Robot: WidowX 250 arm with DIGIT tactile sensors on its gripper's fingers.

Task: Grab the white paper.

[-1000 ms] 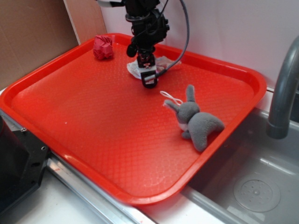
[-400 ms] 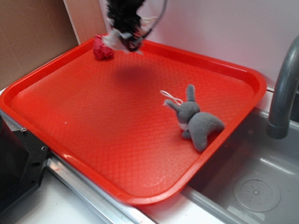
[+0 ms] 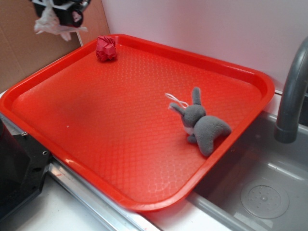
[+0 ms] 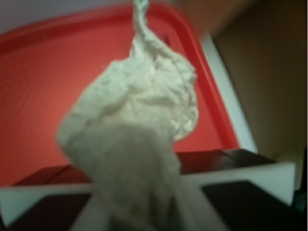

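Even, soft light; wrist view blurred.
I see sheen on the red tray point(image 3: 144, 120), motion smear on the white paper point(image 4: 134, 139), a faint shadow under the plush bunny point(image 3: 202, 126).

black end effector point(image 3: 67, 12), white trim, blurred

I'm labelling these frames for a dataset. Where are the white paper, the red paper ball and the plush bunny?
white paper point(image 4: 139, 125): wrist view, middle of the crumpled wad.
red paper ball point(image 3: 106, 48): exterior view, centre of the ball.
plush bunny point(image 3: 208, 128): exterior view, on its grey body.
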